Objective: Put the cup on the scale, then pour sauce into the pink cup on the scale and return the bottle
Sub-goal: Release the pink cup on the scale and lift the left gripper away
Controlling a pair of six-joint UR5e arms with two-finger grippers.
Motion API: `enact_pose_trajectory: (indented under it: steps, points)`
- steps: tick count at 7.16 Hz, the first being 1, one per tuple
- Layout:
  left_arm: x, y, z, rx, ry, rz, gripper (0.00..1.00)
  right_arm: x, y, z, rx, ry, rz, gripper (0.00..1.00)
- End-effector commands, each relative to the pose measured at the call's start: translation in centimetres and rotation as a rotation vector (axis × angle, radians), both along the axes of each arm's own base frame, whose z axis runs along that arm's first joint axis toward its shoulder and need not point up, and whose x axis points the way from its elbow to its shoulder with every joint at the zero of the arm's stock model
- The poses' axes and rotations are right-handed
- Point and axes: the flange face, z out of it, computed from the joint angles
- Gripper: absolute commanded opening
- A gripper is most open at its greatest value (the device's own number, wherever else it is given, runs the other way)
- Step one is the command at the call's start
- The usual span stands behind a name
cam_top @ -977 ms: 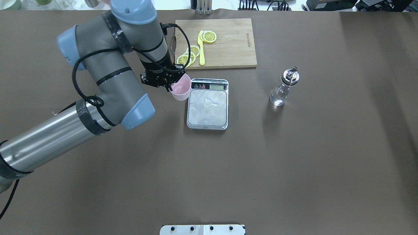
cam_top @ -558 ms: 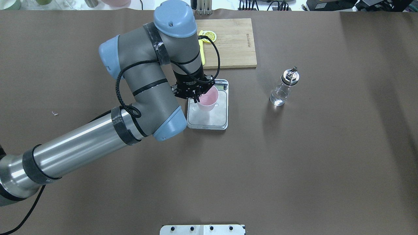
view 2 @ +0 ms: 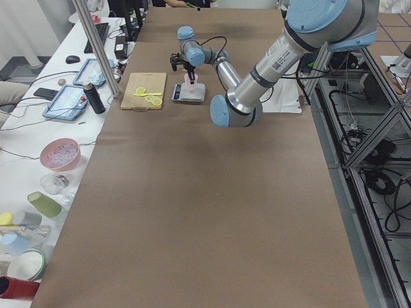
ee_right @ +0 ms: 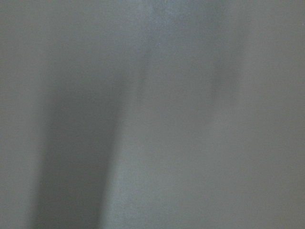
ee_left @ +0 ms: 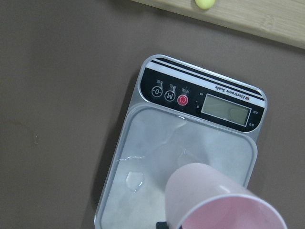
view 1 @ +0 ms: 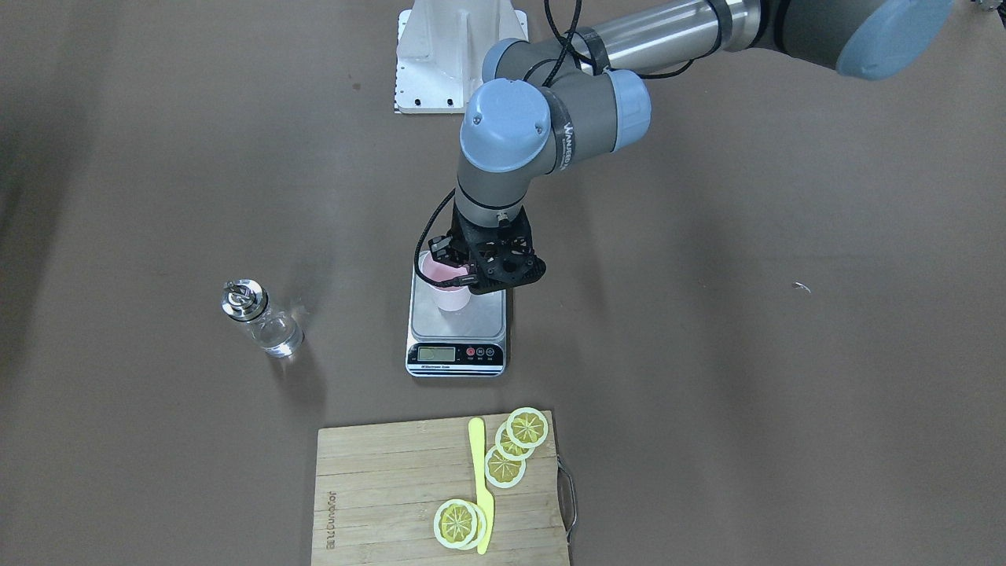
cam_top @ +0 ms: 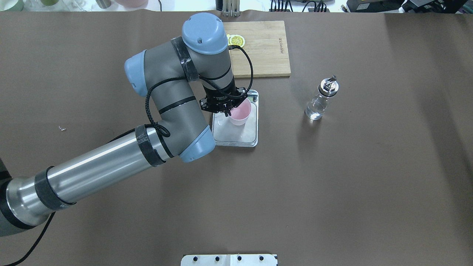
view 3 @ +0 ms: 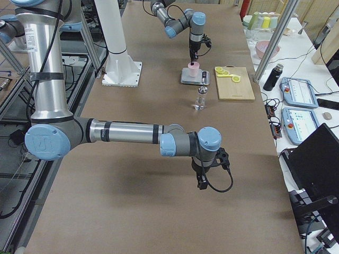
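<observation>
My left gripper (cam_top: pixel 226 109) is shut on the rim of the pale pink cup (cam_top: pixel 240 112) and holds it over the scale (cam_top: pixel 236 137). The cup also shows in the front view (view 1: pixel 449 289) and tilted in the left wrist view (ee_left: pixel 224 205), low over the steel plate (ee_left: pixel 152 143). I cannot tell whether its base touches the plate. The clear glass bottle (cam_top: pixel 320 99) with its metal spout stands upright on the table to the scale's right, apart from both arms. My right gripper (view 3: pixel 204 177) shows only in the exterior right view, far from the scale, and I cannot tell whether it is open or shut.
A wooden cutting board (cam_top: pixel 262 48) with lemon slices (view 1: pixel 515 448) and a yellow knife (view 1: pixel 479 479) lies just beyond the scale. My left arm hides part of it from overhead. A white mounting plate (cam_top: pixel 229 259) sits at the table's near edge.
My left gripper has carried the pink cup to the right, from beside the scale's left edge to over the scale's plate. The bottle has not moved.
</observation>
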Motion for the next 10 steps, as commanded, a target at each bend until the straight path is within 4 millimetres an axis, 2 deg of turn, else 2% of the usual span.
enact_pose_trajectory:
  steps: [1, 2, 4, 5, 6, 7, 8, 9, 10]
  points:
    - [0.0, -0.1, 0.0, 0.045, 0.023, 0.012, 0.96, 0.0, 0.0, 0.0, -0.001, 0.002, 0.0, 1.0]
    - [0.0, 0.0, 0.4, 0.05, 0.026, 0.014, 1.0, -0.2, 0.0, 0.2, -0.004, 0.0, -0.003, 1.0]
    - [-0.8, -0.1, -0.1, 0.063, 0.034, 0.008, 1.0, -0.3, -0.1, 0.3, -0.007, -0.001, -0.006, 1.0]
    - [-3.3, 0.2, 1.1, 0.08, 0.044, 0.007, 0.99, -0.3, -0.2, 0.1, -0.003, -0.001, -0.006, 1.0]
    - [-7.1, 1.3, 3.4, 0.131, 0.037, 0.03, 0.99, -0.4, -0.2, -0.6, 0.017, -0.004, -0.006, 1.0]
    - [-10.3, 1.3, 4.3, 0.17, 0.011, 0.052, 0.99, -0.5, -0.5, -2.4, 0.052, -0.018, -0.006, 1.0]
    - [-13.1, 0.9, 4.4, 0.197, -0.011, 0.069, 0.99, -0.8, -0.7, -5.6, 0.111, -0.047, -0.012, 1.0]
    - [-16.2, 0.3, 5.5, 0.207, 0.004, 0.095, 0.99, -1.3, -0.5, -8.6, 0.16, -0.121, -0.023, 1.0]
    - [-20.0, -0.1, 8.0, 0.242, 0.005, 0.116, 0.99, -1.9, -0.6, -13.6, 0.252, -0.15, -0.038, 1.0]
